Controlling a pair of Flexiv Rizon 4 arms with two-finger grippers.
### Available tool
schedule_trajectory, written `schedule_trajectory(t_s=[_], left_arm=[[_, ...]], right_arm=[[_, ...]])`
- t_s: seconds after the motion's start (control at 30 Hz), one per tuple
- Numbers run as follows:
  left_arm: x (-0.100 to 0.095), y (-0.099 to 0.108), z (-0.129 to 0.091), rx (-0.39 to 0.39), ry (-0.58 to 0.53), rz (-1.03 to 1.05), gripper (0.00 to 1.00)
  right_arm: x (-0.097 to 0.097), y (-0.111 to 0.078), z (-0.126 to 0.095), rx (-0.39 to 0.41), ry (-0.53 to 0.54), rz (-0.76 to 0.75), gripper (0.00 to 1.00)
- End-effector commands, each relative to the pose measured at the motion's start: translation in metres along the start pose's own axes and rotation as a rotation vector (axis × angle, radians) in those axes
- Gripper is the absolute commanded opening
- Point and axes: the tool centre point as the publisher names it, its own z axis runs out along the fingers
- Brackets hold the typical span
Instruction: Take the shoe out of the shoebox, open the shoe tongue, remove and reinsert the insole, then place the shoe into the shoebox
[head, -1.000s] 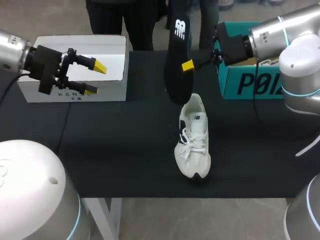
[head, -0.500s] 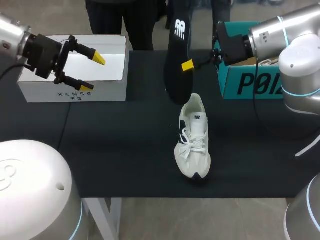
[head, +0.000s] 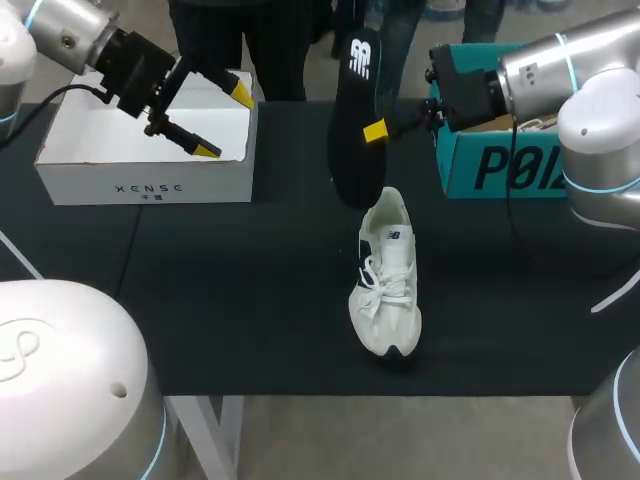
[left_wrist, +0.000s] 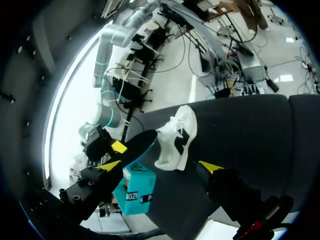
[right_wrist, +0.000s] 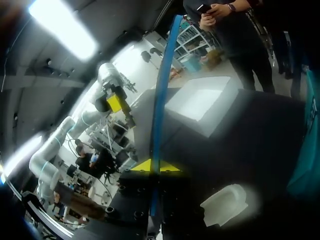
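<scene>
- The white shoe (head: 386, 290) stands on its sole near the middle of the black desk (head: 250, 300), toe toward the near edge and heel toward the far side. Its laces are tied and it has dark patches on the side and toe.
- In the left wrist view the shoe (left_wrist: 176, 137) is ahead of the left hand (left_wrist: 161, 165), well apart from it.
- Just behind the shoe's heel, the black insole (head: 357, 120) hangs upright in the air. Its lower end is right by the heel opening, but I cannot tell whether it touches.
- The right hand (head: 376, 130) comes in from the right and is clenched on the insole at about mid-height, with one yellow tip showing on the near face.
- In the right wrist view the insole (right_wrist: 162, 90) is seen edge-on as a thin blue strip, pinched between the two yellow tips of the right hand (right_wrist: 156, 166). The shoe (right_wrist: 225, 204) is a pale shape below and beside it.
- The left hand (head: 222, 122) hovers at the far left with its fingers spread wide and nothing between them, over the right end of an open white box (head: 145, 185).
- The teal shoebox (head: 500, 165) sits at the far right of the desk, partly behind the right arm.
</scene>
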Motion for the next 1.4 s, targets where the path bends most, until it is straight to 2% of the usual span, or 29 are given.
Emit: schedule_trajectory(t_s=[0.03, 0.2, 0.27, 0.3, 0.37, 0.4, 0.43, 0.47, 0.53, 0.6, 0.63, 0.7, 0.73, 0.8, 0.83, 0.9, 0.97, 1.33, 1.4], left_arm=[[0.000, 0.000, 0.000, 0.000, 0.002, 0.001, 1.00], [0.000, 0.000, 0.000, 0.000, 0.002, 0.001, 1.00], [-0.012, 0.007, 0.009, -0.084, 0.140, -0.156, 1.00], [-0.016, 0.008, 0.012, -0.077, 0.148, -0.213, 1.00], [-0.024, 0.013, 0.021, -0.181, 0.269, -0.344, 1.00], [-0.028, 0.014, 0.023, -0.152, 0.272, -0.408, 1.00], [-0.030, 0.017, 0.025, -0.183, 0.313, -0.469, 1.00], [-0.032, 0.018, 0.029, -0.255, 0.363, -0.519, 1.00], [-0.035, 0.019, 0.033, -0.285, 0.398, -0.616, 1.00], [-0.035, 0.019, 0.038, -0.356, 0.442, -0.713, 1.00], [-0.033, 0.016, 0.041, -0.339, 0.448, -0.720, 1.00], [-0.029, 0.016, 0.045, -0.367, 0.474, -0.776, 1.00], [-0.026, 0.016, 0.045, -0.340, 0.465, -0.781, 1.00], [-0.020, 0.014, 0.044, -0.369, 0.471, -0.821, 1.00], [-0.018, 0.012, 0.043, -0.343, 0.465, -0.820, 1.00], [-0.012, 0.009, 0.040, -0.384, 0.469, -0.864, 1.00], [-0.008, 0.006, 0.038, -0.359, 0.462, -0.879, 1.00], [0.018, -0.021, 0.027, -0.450, 0.430, -0.989, 1.00], [0.025, -0.024, 0.028, -0.440, 0.420, -0.993, 1.00]], right_arm=[[0.000, 0.000, 0.001, 0.000, -0.002, 0.001, 0.00], [0.000, 0.000, 0.001, 0.000, -0.002, 0.001, 0.00], [0.000, 0.000, 0.001, 0.000, -0.002, 0.001, 0.00], [0.000, 0.000, 0.001, 0.000, -0.002, 0.001, 0.00], [0.000, 0.000, 0.001, 0.000, -0.002, 0.001, 0.00], [0.000, 0.000, 0.001, 0.000, -0.002, 0.001, 0.00], [0.000, 0.000, 0.001, 0.000, -0.002, 0.001, 0.00], [0.000, 0.000, 0.001, 0.000, -0.002, 0.001, 0.00], [0.000, 0.000, 0.001, 0.000, -0.002, 0.001, 0.00], [0.000, 0.000, 0.001, 0.000, -0.002, 0.001, 0.00], [0.000, 0.000, 0.001, 0.000, -0.002, 0.001, 0.00], [0.000, 0.000, 0.001, 0.000, -0.002, 0.001, 0.00], [0.000, 0.000, 0.001, 0.000, -0.002, 0.001, 0.00], [0.000, 0.000, 0.001, 0.000, -0.002, 0.001, 0.00], [0.000, 0.000, 0.001, 0.000, -0.002, 0.001, 0.00], [0.000, 0.000, 0.001, 0.000, -0.002, 0.001, 0.00], [0.000, 0.000, 0.001, 0.000, -0.002, 0.001, 0.00], [0.000, 0.000, 0.001, 0.000, -0.002, 0.001, 0.00], [0.000, 0.000, 0.001, 0.000, -0.002, 0.001, 0.00]])
